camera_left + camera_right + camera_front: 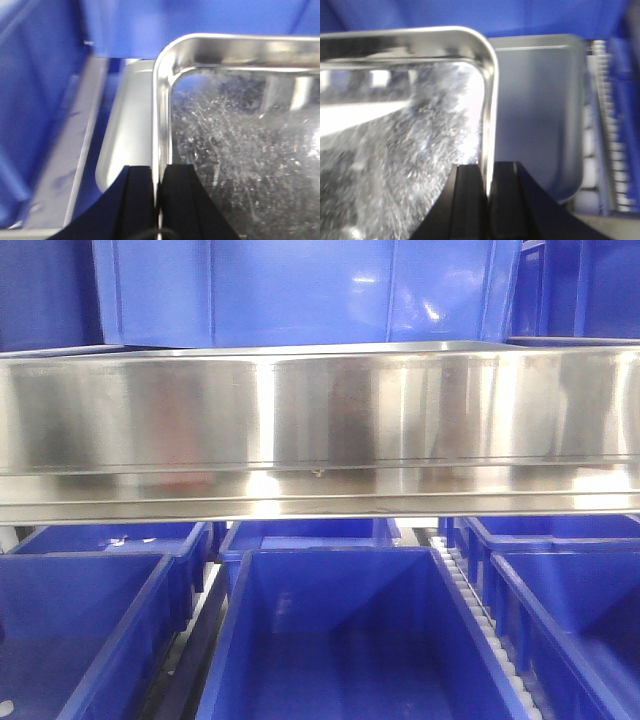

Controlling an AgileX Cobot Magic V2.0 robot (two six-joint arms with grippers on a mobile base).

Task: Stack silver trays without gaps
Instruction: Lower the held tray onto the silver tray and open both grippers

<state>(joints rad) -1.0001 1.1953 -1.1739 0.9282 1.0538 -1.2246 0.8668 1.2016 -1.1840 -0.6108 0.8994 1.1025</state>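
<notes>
Now both sets of jaws pinch the upper silver tray by opposite rims, lower tray just beneath, blue bins below.

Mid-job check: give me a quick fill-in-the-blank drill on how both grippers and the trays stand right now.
1. The left gripper is shut on the held tray's ____.
2. The right gripper clamps the same tray's rim, so the tray is held by ____ arms.
3. Beyond the held tray's edge, a ____ silver tray shows in both wrist views.
4. The bins in the front view are ____ in colour.

Missing words: rim; two; second; blue
</notes>
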